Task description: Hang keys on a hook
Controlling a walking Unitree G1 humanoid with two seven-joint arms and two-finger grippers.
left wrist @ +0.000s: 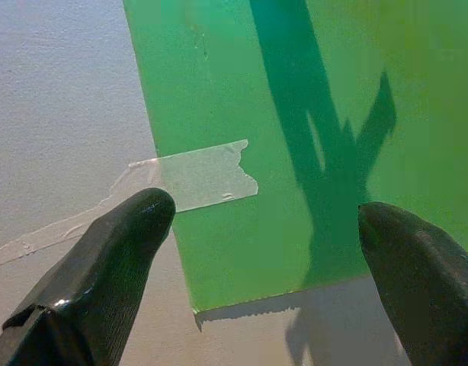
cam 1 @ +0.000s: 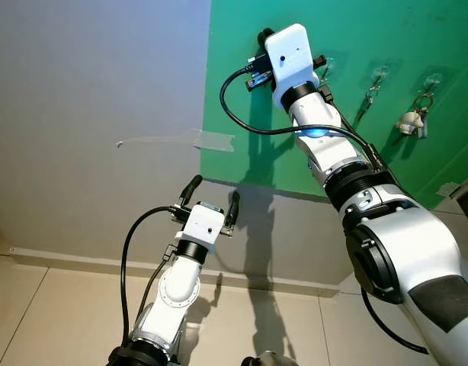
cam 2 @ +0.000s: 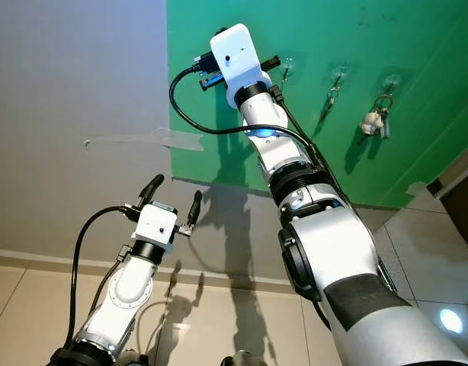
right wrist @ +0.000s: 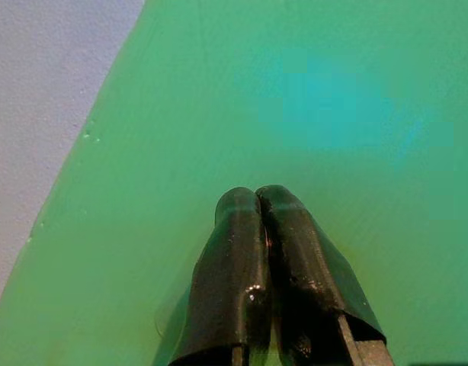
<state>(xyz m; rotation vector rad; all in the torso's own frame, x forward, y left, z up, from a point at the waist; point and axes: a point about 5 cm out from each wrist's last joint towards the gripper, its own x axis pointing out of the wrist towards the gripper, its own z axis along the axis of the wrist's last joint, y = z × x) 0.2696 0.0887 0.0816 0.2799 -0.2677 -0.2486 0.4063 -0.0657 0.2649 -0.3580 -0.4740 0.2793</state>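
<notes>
A green board [cam 1: 386, 30] on the wall carries three clear hooks. The left hook [cam 1: 326, 67] sits right beside my raised right arm's white wrist housing [cam 1: 289, 52]. A small key [cam 1: 370, 93] hangs from the middle hook. From the right hook hangs a key ring with a white charm [cam 1: 411, 120]. In the right wrist view my right gripper [right wrist: 257, 200] is shut, its fingertips pressed together close to the green surface, and I see nothing between them. My left gripper [cam 1: 213, 195] is held low in front of the grey wall, open and empty.
A strip of clear tape [cam 1: 211, 139] holds the board's left edge to the grey wall [cam 1: 89, 91]. A white baseboard [cam 1: 81, 259] meets the tiled floor [cam 1: 59, 320] below. A dark piece of furniture [cam 2: 459, 194] stands at the far right.
</notes>
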